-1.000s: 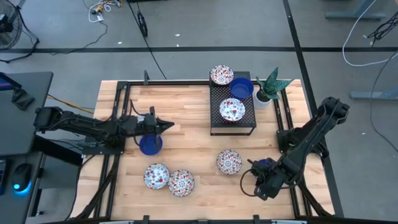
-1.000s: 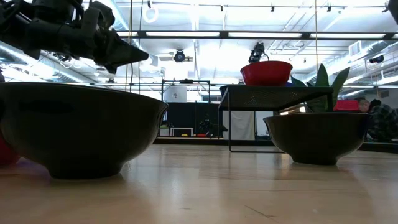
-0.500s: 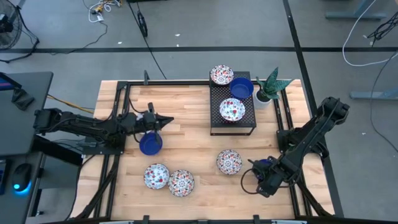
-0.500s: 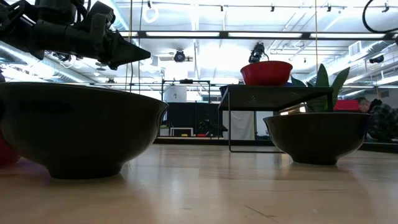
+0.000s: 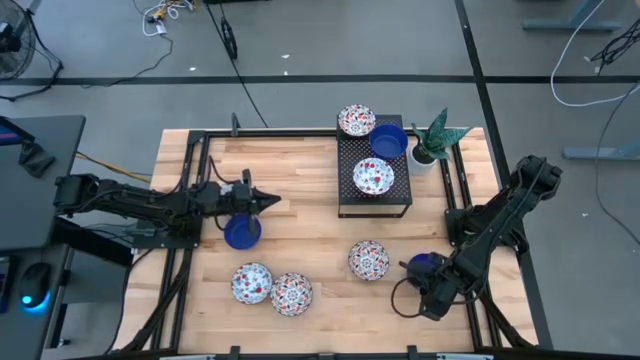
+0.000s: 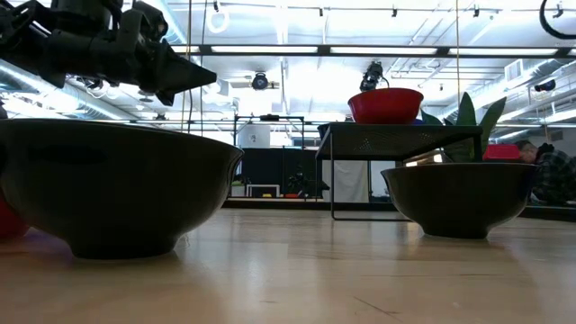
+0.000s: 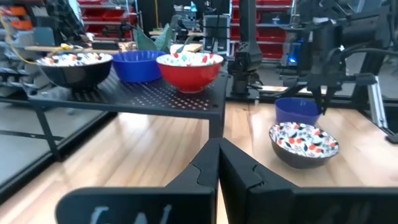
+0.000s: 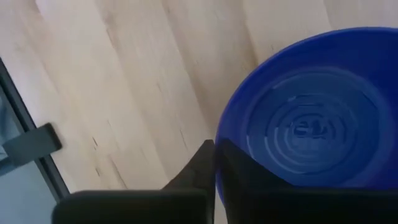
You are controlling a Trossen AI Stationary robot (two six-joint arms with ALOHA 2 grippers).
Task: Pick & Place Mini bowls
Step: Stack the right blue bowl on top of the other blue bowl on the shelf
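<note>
Right gripper [image 5: 428,272], jaws closed on blue bowl [image 8: 311,118] rim, shifted slightly right. Left gripper [image 5: 268,202] unchanged, jaws closed, empty.

High view looks straight down on the light wooden table [image 5: 310,215]; low view sits at tabletop level; both share the black mesh metal stand [image 5: 374,196] [image 6: 400,135].

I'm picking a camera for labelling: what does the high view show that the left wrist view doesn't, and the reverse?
Only the high view shows the two patterned white ceramic bowls near the table's front edge and the glossy blue bowl under the left gripper. Only the left wrist view shows the red outside of one patterned bowl and the red bins behind. Both show the black mesh stand holding three bowls.
</note>
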